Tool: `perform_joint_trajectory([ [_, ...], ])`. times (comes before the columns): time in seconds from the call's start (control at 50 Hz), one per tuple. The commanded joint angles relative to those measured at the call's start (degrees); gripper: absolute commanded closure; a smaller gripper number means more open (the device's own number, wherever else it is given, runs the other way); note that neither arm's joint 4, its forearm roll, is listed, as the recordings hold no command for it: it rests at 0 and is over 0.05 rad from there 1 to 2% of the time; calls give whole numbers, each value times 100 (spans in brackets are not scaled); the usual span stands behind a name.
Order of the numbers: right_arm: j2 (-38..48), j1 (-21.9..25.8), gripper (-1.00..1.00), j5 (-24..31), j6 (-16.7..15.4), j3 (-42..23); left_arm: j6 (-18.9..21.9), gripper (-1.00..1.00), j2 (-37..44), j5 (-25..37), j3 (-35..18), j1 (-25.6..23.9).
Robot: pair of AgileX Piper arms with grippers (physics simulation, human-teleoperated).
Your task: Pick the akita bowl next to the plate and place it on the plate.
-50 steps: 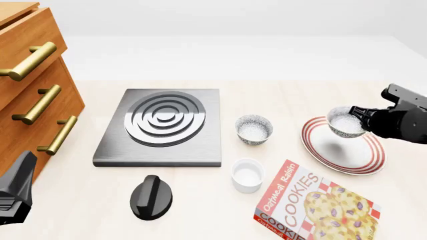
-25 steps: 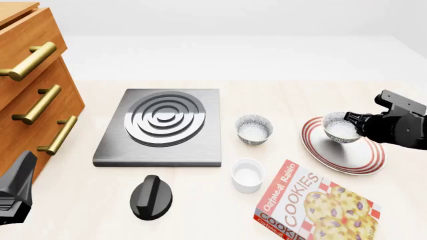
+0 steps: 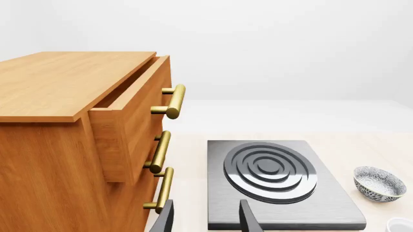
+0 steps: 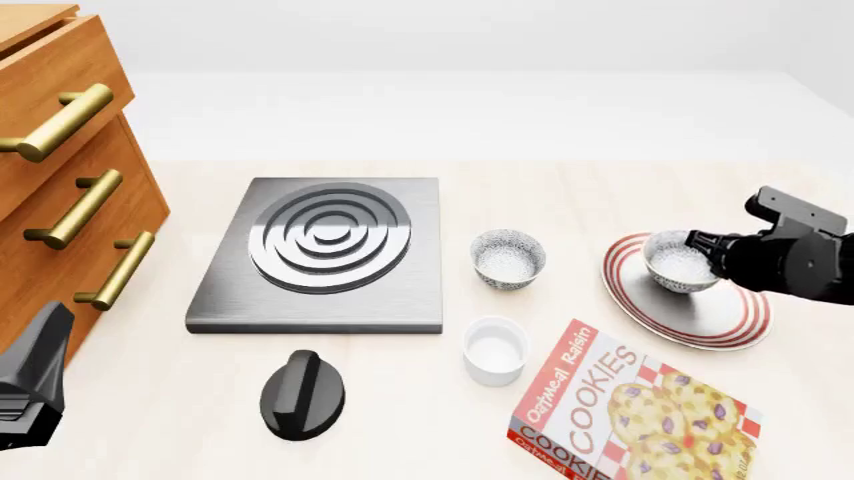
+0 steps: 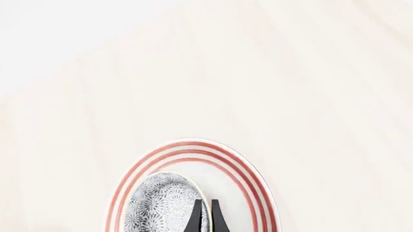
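Observation:
The akita bowl (image 4: 675, 264), speckled grey and white, is over the far part of the red-ringed plate (image 4: 694, 325). My right gripper (image 4: 699, 245) is shut on the bowl's right rim. I cannot tell whether the bowl touches the plate. In the right wrist view the two fingers (image 5: 197, 218) pinch the rim of the bowl (image 5: 161, 203) inside the plate's rings (image 5: 193, 147). My left gripper (image 3: 206, 221) stands open and holds nothing, near the cabinet at the table's front left, where the left arm (image 4: 30, 385) shows.
A look-alike speckled bowl (image 4: 509, 257) stands left of the plate. A white cup (image 4: 494, 350), a cookie box (image 4: 627, 410) and a black knob (image 4: 302, 393) lie nearer me. The grey burner (image 4: 327, 250) sits mid-table. A wooden drawer cabinet (image 4: 67, 190) fills the left.
My right gripper has come down and slightly left with the akita bowl, bringing it lower over the plate. The left arm has not moved.

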Motion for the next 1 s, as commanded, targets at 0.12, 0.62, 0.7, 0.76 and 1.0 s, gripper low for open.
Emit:
perform_joint_trajectory([
  [0.12, 51, -20, 100, -3, 28, -52, 0, -100, 0, 0, 0, 0],
  [0.62, -134, 33, -100, 147, 133, -73, 0, -100, 0, 0, 0, 0],
  [0.7, -285, 60, -100, 280, 221, -131, 0, -100, 0, 0, 0, 0],
  [0.76, -381, 82, -100, 346, 280, -147, 0, -100, 0, 0, 0, 0],
  [1.0, -1452, 97, -100, 359, 246, 111, 0, -100, 0, 0, 0, 0],
])
